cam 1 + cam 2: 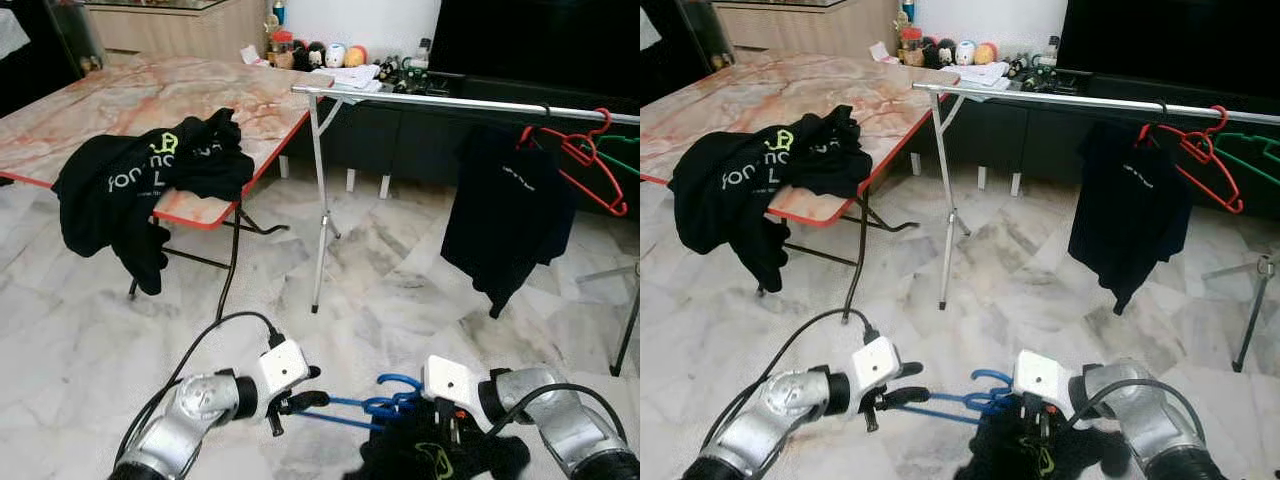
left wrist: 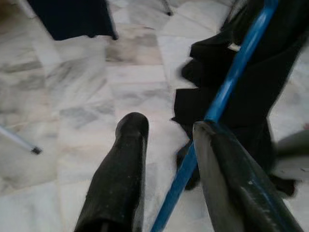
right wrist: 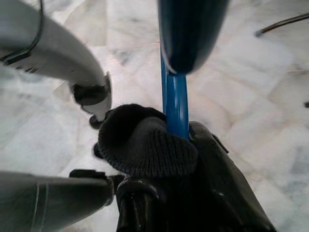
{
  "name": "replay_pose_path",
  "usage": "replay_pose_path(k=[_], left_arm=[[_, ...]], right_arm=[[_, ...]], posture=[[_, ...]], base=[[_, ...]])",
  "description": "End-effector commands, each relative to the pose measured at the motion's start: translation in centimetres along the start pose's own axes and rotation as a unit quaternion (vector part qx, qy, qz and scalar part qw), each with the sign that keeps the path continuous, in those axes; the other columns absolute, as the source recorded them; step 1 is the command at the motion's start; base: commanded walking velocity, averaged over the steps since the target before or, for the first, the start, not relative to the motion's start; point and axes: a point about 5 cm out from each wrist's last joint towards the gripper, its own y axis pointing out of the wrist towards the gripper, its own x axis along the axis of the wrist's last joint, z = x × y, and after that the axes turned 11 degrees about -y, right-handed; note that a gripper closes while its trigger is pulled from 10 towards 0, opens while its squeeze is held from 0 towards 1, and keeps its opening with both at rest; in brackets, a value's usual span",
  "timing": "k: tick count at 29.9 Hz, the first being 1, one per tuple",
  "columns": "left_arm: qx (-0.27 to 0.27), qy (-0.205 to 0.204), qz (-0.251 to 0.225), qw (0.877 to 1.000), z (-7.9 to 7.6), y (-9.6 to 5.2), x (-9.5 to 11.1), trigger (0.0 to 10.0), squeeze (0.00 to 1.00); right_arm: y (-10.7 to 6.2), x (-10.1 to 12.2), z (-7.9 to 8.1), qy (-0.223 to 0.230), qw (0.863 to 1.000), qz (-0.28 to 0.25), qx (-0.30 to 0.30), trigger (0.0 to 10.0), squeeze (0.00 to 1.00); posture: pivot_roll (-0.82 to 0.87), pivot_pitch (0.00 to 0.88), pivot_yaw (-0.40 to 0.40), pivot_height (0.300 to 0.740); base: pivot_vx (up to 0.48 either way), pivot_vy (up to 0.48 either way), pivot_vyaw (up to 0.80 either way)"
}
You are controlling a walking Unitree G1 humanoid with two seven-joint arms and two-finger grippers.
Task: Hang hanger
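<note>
A blue hanger (image 1: 355, 405) hangs low over the floor between my two grippers, with a black garment (image 1: 440, 455) bunched on its right part. My right gripper (image 1: 442, 428) is shut on the hanger's blue bar (image 3: 176, 104) and the dark fabric (image 3: 145, 147). My left gripper (image 1: 300, 403) is at the hanger's left end. Its fingers (image 2: 128, 159) stand apart, and the blue bar (image 2: 227, 87) runs between them close to one finger. The silver clothes rail (image 1: 450, 102) stands ahead to the right, carrying a black shirt (image 1: 505, 200), a red hanger (image 1: 585, 155) and a green hanger (image 1: 625, 160).
A marble-topped folding table (image 1: 120, 95) stands at the left with another black garment (image 1: 140, 175) draped over its edge. The rail's leg (image 1: 320, 220) comes down in the middle of the white marble floor. A dark cabinet with small toys (image 1: 330, 55) runs along the back wall.
</note>
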Motion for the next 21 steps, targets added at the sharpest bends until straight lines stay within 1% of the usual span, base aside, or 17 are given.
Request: replay_pose_path(k=[1,3,4,5,6,7,10,11,15,21], left_arm=[[-0.039,0.012,0.005,0.999,-0.5,0.1,0.8,10.0,1.0],[-0.045,0.016,0.009,0.999,-0.5,0.1,0.9,10.0,1.0],[-0.063,0.023,0.022,0.997,-0.9,0.2,0.7,10.0,0.0],[-0.063,0.023,0.022,0.997,-0.9,0.2,0.7,10.0,0.0],[-0.08,0.022,0.034,0.996,-1.4,0.2,0.5,10.0,0.0],[-0.085,0.018,0.041,0.995,-1.5,0.3,0.2,10.0,0.0],[-0.094,0.015,0.054,0.994,-1.7,0.3,-0.2,10.0,0.0],[-0.096,0.015,0.056,0.994,-1.8,0.3,-0.2,10.0,0.0],[-0.089,0.017,0.052,0.995,-1.6,0.6,0.0,10.0,0.0],[-0.065,0.024,0.051,0.996,-1.2,1.0,0.1,10.0,0.0]], right_arm=[[0.4,0.9,-0.4,-0.03,0.999,-0.004,0.011,10.0,0.0],[0.5,1.0,-0.4,-0.031,0.999,-0.006,0.014,10.0,0.0],[0.9,1.6,-0.6,-0.041,0.999,-0.011,0.015,10.0,0.0],[0.9,1.6,-0.6,-0.041,0.999,-0.011,0.015,10.0,0.0],[1.2,2.1,-0.9,-0.048,0.999,-0.019,0.009,10.0,0.0],[1.3,2.2,-0.9,-0.049,0.999,-0.022,0.011,10.0,0.0],[1.4,2.3,-1.1,-0.052,0.998,-0.023,0.014,10.0,0.0],[1.4,2.5,-1.4,-0.053,0.998,-0.025,0.007,10.0,0.0],[1.5,3.0,-1.9,-0.055,0.998,-0.036,-0.003,10.0,0.0],[1.8,3.6,-1.8,-0.058,0.997,-0.055,0.008,10.0,0.0]], posture=[[0.03,0.076,0.009,0.74],[0.03,0.076,0.009,0.74],[0.04,0.075,0.009,0.74],[0.04,0.075,0.009,0.74],[0.04,0.074,0.01,0.74],[0.04,0.074,0.01,0.74],[0.04,0.069,0.013,0.74],[0.04,0.067,0.013,0.74],[0.04,0.059,0.016,0.74],[0.04,0.048,0.018,0.74]], base=[[0.0,0.0,0.0],[0.0,0.0,0.0],[0.0,0.0,0.0],[0.0,0.0,0.0],[0.0,0.0,0.0],[0.0,0.0,0.0],[0.0,0.0,0.0],[0.0,0.0,0.0],[0.0,0.0,0.0],[0.0,0.0,0.0]])
